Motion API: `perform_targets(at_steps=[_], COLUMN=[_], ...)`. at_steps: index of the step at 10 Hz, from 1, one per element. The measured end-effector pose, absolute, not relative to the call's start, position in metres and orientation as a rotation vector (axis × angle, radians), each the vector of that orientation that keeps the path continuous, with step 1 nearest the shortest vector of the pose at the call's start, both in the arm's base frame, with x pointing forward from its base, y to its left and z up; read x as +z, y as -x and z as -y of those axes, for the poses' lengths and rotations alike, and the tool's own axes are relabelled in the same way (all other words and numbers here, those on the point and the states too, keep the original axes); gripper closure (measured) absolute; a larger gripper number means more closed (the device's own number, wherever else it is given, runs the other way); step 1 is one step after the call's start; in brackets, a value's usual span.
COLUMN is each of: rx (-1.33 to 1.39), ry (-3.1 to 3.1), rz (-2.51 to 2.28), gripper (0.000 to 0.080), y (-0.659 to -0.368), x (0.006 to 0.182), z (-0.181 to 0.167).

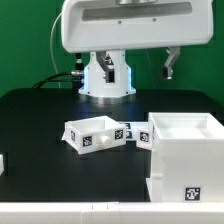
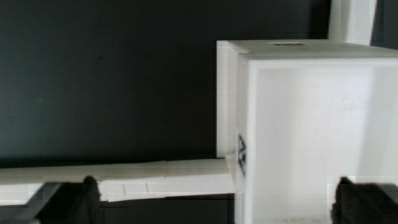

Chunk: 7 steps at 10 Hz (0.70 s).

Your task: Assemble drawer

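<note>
So, left to right in the exterior view: the tray (image 1: 93, 133) sits mid-frame on the black table (image 1: 40, 120), open side up as far as I can tell, with its long side running roughly across the frame. Just beside it on the right is a smaller tagged piece — probably the second tray (image 1: 131, 133), partly hidden behind the shell (image 1: 185, 150). The shell is the big cube-like part filling the lower right, standing upright with its open top up.

The gripper (image 1: 170, 66) hangs in the upper right, well above the shell and a bit further back. In the wrist view the fingertips (image 2: 82, 197) are spread wide and gripping nothing. A tall white wall, which I take to be the shell, shows between them, closer to one finger than the other.

My read: the shell lies below and to the right of the pincer, so going for it is a descent with a clear shift toward frame right. The mid-frame tray would need a sideways shift toward frame left first.
</note>
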<state>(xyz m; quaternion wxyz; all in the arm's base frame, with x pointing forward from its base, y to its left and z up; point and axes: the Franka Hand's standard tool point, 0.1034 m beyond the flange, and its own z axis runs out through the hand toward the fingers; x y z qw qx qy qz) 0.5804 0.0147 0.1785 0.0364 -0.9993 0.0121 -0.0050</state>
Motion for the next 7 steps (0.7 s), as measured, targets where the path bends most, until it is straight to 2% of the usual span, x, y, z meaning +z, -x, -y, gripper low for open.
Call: perform_targets(at_steps=[5, 7], rx=[-0.043, -0.120], ry=[3.070, 3.076], rz=[0.034, 0.271], gripper=[0.0150, 0.0150], y=[-0.580, -0.549], x=[0.176, 0.167], z=[-0.011, 0.016])
